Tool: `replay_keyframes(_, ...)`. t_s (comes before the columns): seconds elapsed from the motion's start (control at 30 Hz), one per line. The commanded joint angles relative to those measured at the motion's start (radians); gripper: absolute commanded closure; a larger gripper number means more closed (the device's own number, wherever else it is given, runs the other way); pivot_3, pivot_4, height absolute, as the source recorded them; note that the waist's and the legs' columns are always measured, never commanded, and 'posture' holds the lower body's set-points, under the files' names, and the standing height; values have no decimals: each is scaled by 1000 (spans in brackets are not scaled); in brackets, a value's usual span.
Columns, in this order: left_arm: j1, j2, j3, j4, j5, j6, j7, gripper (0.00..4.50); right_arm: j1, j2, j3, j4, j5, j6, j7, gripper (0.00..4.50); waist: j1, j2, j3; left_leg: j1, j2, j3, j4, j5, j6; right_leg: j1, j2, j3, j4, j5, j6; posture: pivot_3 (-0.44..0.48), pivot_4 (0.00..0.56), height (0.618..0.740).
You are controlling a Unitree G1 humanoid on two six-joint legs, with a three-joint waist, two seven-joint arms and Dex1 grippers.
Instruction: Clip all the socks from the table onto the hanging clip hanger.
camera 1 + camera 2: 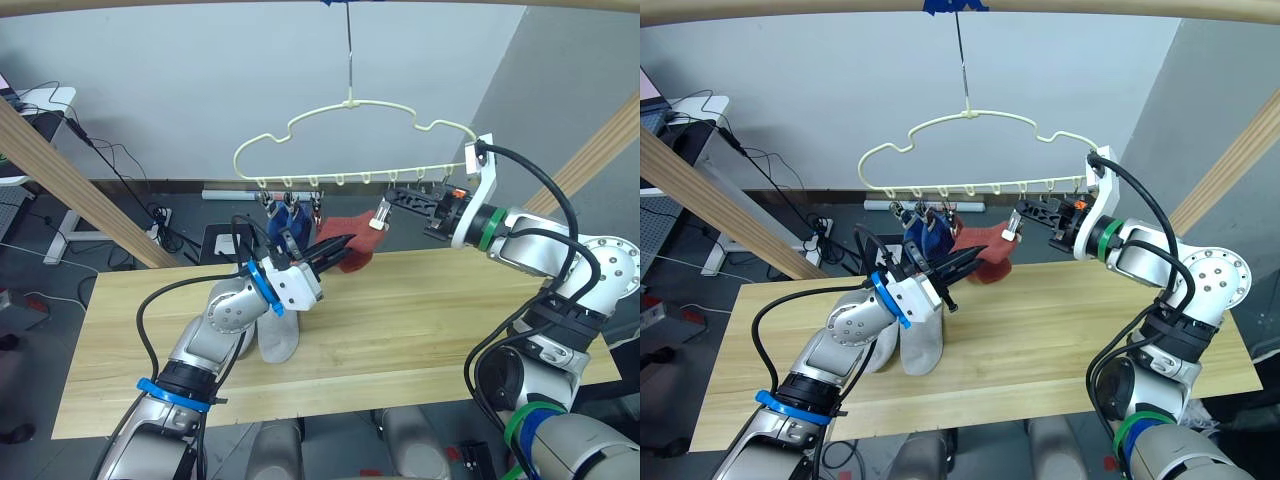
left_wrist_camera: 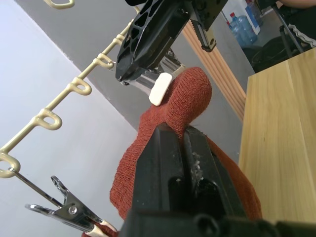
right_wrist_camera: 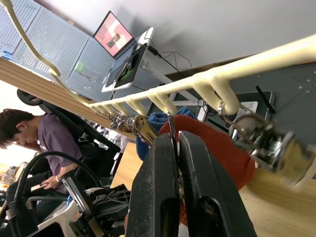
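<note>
The right wrist view catches a seated person (image 3: 34, 143) at its lower left. In the left eye view the left claw (image 1: 338, 247) reaches up at frame centre, clamped on a knitted rust red sock (image 1: 352, 238) held just under the wavy pale yellow clip hanger (image 1: 350, 140). The right claw (image 1: 384, 212), arm stretched from the right, pinches a metal clip (image 2: 160, 89) against that sock. Blue socks (image 1: 285, 220) hang alongside; grey socks (image 1: 280, 335) lie on the plank worktop (image 1: 420, 320).

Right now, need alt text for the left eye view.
Left hand holds a rust red sock up under the pale yellow clip hanger, while the right hand grips a metal clip at the sock's top. A blue sock hangs clipped; grey socks lie on the wooden table.
</note>
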Motion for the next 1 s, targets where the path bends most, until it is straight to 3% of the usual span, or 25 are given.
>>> replay_keyframes(0.03, -13, -8, -3, -31, -2, -14, 16, 4479, 11, 4, -4, 7, 30, 16, -30, 4500, 0, 0, 0, 0, 0, 0, 0, 0, 0, 0, 0, 0, 0, 0, 0, -175, 286, 740)
replay_keyframes(0.1, -10, -8, -3, -33, -3, -14, 16, 4479, 8, 12, -14, 17, 50, 15, -45, 4500, 0, 0, 0, 0, 0, 0, 0, 0, 0, 0, 0, 0, 0, 0, 0, -173, 286, 740)
replay_keyframes(0.2, -4, -5, -4, -39, -6, -13, 12, 4500, 10, 9, -9, 22, 77, 12, -56, 3789, -1, 0, 0, 0, 0, 0, 0, 0, 0, 0, 0, 0, 0, 0, 0, -170, 286, 740)
replay_keyframes(0.4, -2, -6, -10, -44, 8, -21, 16, 4500, 18, -17, -8, 30, 121, -1, -91, 1632, -3, 0, 0, -3, 0, 0, 0, 0, 0, -4, 0, 0, 0, 0, 0, -170, 286, 740)
replay_keyframes(0.57, -23, -20, -18, -22, 18, -10, 20, 4500, 84, -146, -19, -22, 193, 14, -95, 57, 0, 0, 0, -6, 0, 0, 0, 0, 0, -6, 0, 0, -1, 0, 0, -187, 286, 740)
replay_keyframes(0.7, -22, -38, -48, -12, -95, 61, -65, 3674, 209, -313, 47, -166, 192, 2, -18, 0, -2, 1, 1, -9, 0, -1, 0, 0, 0, -6, 0, -1, -6, 0, 0, -207, 285, 740)
replay_keyframes(0.83, -10, -47, -63, -23, -185, 151, -149, 2497, 329, -428, 134, -288, 130, -81, 84, 0, -21, 2, 0, -11, 1, 0, 0, 0, 1, -6, 0, -1, -9, 1, 1, -220, 284, 740)
replay_keyframes(0.97, 31, -27, -50, -74, -306, 307, -242, 1349, 469, -502, 271, -436, -58, -274, 183, 0, -33, 2, 0, -10, 1, 0, 0, 0, 1, -6, 0, -1, -9, -1, 4, -224, 283, 740)
replay_keyframes(1.0, 58, -8, -37, -130, -384, 390, -282, 1059, 492, -503, 295, -465, -125, -351, 190, 0, -35, 2, 0, -10, 1, 0, 0, 0, 2, -6, 1, -1, -9, -2, 5, -222, 280, 740)
